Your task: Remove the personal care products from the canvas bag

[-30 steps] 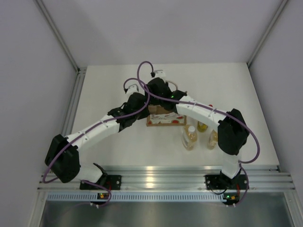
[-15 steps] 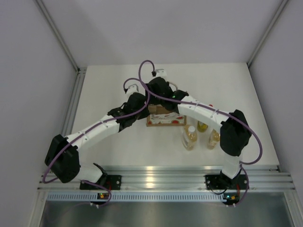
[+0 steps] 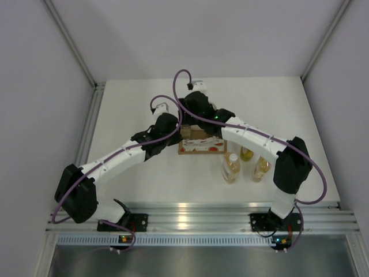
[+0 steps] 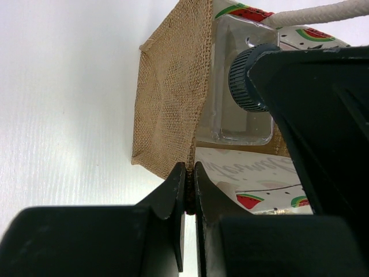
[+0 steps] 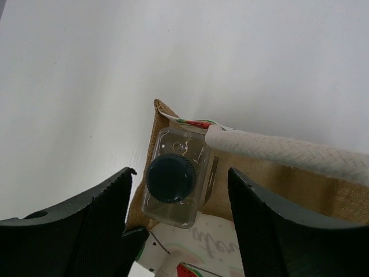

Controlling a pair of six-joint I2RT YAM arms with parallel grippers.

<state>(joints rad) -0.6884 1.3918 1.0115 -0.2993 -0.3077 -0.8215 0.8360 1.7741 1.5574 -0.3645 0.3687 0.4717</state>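
The canvas bag [image 3: 199, 144] stands mid-table, burlap with a white watermelon-print panel. My left gripper [image 4: 190, 187] is shut on its left corner seam; the burlap side [image 4: 170, 98] shows above the jaws. Inside, at the bag's left end, stands the squarish clear bottle with a dark cap [image 5: 171, 177], also in the left wrist view [image 4: 236, 118]. My right gripper [image 5: 180, 173] hangs open above it, one finger on each side of the cap, not touching. Two clear yellow bottles with white caps [image 3: 232, 167] [image 3: 260, 169] and the yellow bottle [image 3: 247, 153] stand on the table right of the bag.
A white rope handle [image 5: 288, 151] crosses the bag's mouth just right of the dark-capped bottle. The right arm's forearm [image 3: 253, 138] reaches past the three standing bottles. Grey walls enclose the table on three sides.
The right wrist has risen slightly over the bag, and its elbow swung right. The left gripper and the bag have stayed put.
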